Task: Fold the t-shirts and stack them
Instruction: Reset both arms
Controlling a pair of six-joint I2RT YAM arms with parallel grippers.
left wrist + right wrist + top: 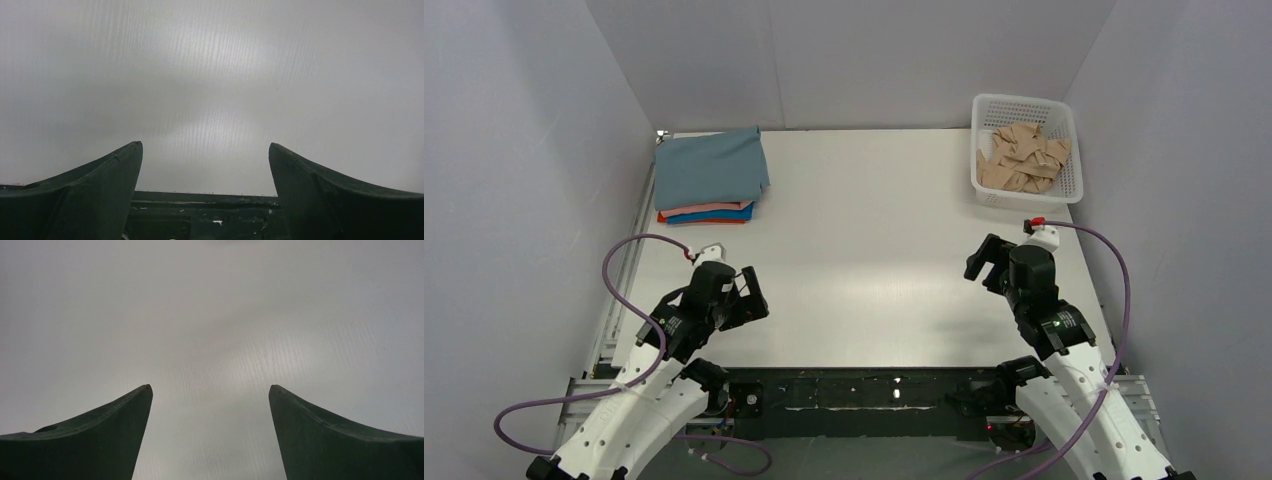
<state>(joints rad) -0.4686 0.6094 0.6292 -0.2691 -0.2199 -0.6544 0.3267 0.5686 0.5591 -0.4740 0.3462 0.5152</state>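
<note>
Lying folded in one neat stack, the t-shirts (711,180) sit at the far-left corner of the counter (864,230), well apart from the white basket (1022,98), which is at the opposite far corner. The grey-blue shirt (711,165) is on top, with the edges of a salmon-pink shirt (709,207), a bright blue shirt (730,213) and an orange-red shirt (686,218) showing beneath it. Nearer the arms, well left of the basket, the left hand (752,296) hovers over bare counter, released, its fingers (90,190) spread wide and grasping nothing. The right hand (984,262) hangs near the basket's front side, likewise released and empty. The basket holds a heap of tan pieces (1024,158), possibly folded cloth, though they are too small to tell.
</note>
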